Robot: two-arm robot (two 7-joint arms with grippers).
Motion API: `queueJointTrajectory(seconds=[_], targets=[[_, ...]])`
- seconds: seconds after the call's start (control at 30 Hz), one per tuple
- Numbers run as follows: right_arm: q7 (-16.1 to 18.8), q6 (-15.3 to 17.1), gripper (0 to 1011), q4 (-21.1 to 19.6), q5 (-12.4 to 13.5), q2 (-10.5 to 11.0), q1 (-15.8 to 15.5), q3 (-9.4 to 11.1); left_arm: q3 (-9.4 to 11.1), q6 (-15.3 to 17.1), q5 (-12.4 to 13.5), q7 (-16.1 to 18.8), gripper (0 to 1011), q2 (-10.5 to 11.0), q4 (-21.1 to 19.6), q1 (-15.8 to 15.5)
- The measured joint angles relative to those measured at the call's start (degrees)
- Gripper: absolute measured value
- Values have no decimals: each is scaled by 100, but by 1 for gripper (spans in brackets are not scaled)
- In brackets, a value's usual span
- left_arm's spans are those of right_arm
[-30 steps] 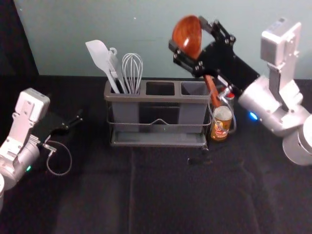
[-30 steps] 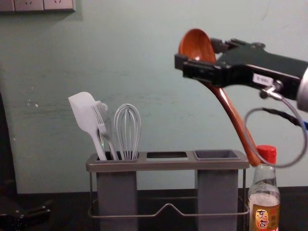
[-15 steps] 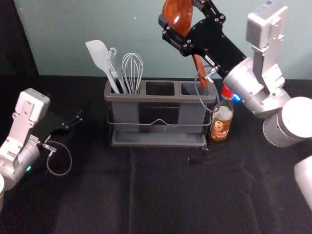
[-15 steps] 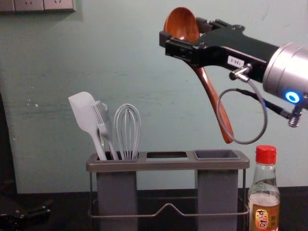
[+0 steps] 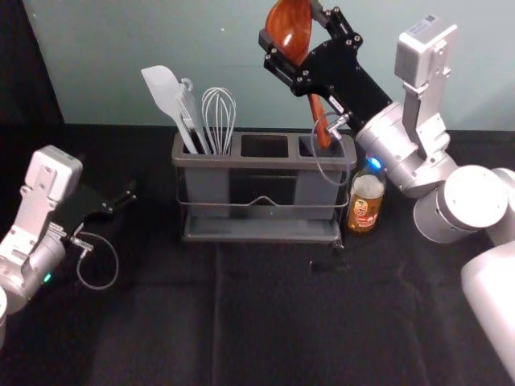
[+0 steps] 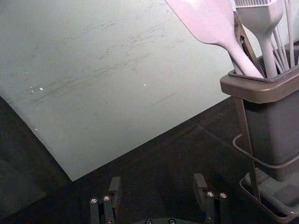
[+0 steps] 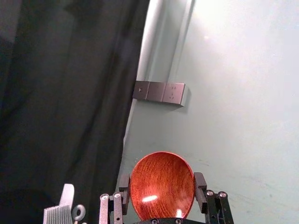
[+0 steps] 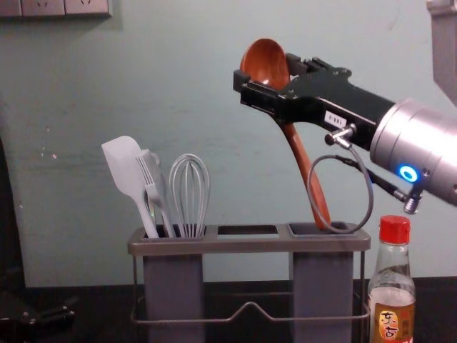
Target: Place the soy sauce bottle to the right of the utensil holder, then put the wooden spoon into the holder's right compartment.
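Head view: the right gripper (image 5: 290, 22) holds the wooden spoon (image 5: 317, 114) by its bowl (image 5: 288, 32); the soy sauce bottle (image 5: 364, 205) stands right of the utensil holder (image 5: 261, 162). Left wrist view: the left gripper (image 6: 158, 182) is idle, opened. Chest view: the handle tip (image 8: 323, 221) is at the right compartment (image 8: 323, 286); better lower it slowly, inside the rim (image 8: 321, 244), before releasing

Reaching in from the worktop's right side, with the right gripper (image 5: 290, 24) high above its back edge, clamped, tipped up and leftward — and parking the left gripper (image 5: 124, 202) low toward the left edge, spread wide.
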Motion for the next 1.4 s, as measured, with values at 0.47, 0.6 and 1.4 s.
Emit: queueJointTrajectory(seconds=[0.47,0.6,1.4], targets=[[6,-513,836,466,84,-160,-169,142,0,0,0,0,1005,0,0,0],[18,-633,837,558,85,-160,-260,174,0,0,0,0,1005,0,0,0],[91,-808,837,652,0,-131,-663,299,0,0,0,0,1005,0,0,0]])
